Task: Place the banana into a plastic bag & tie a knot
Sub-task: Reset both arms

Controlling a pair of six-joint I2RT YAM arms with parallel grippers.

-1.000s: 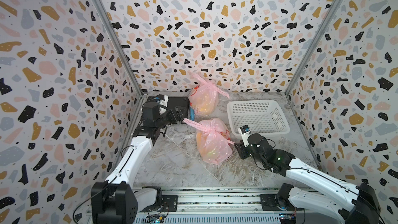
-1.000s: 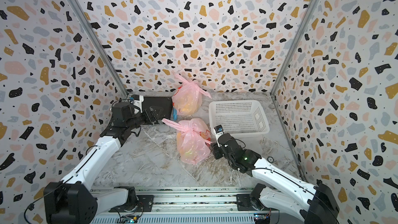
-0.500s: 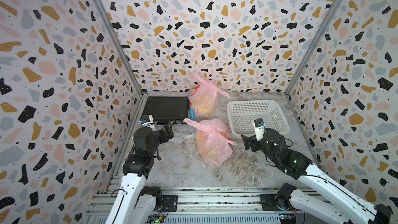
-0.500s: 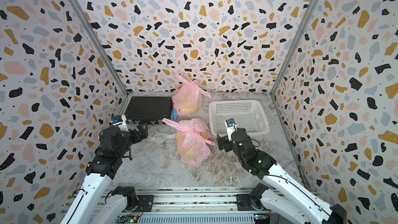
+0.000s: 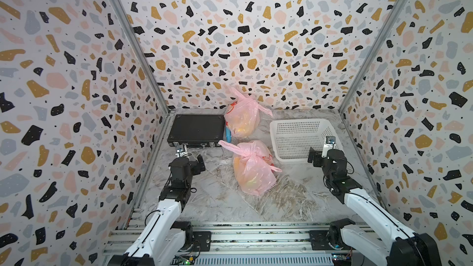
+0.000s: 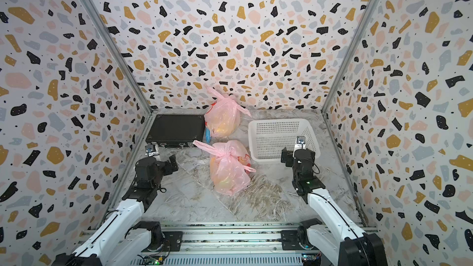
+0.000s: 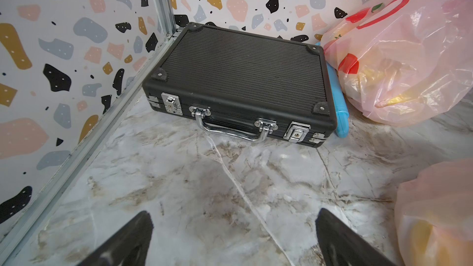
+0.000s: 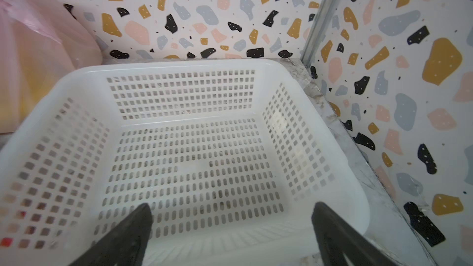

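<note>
1. The left gripper (image 7: 234, 229) has its fingers spread wide and holds nothing, near the black case (image 7: 238, 72).
2. The right gripper (image 8: 230, 216) is also spread wide and empty, over the near edge of the white basket (image 8: 179, 65).
3. The knotted pink bag (image 5: 252, 172) lies in the middle between them, apart from both; something yellow shows inside.
4. A second pink bag (image 5: 242, 120) stands far, beside the case.

bags (image 5: 252, 167) pink, translucent | basket (image 5: 298, 136) white | case (image 5: 195, 129) black, ribbed | walls (image 5: 243, 34) terrazzo-speckled | floor (image 5: 204, 200) grey marble
</note>
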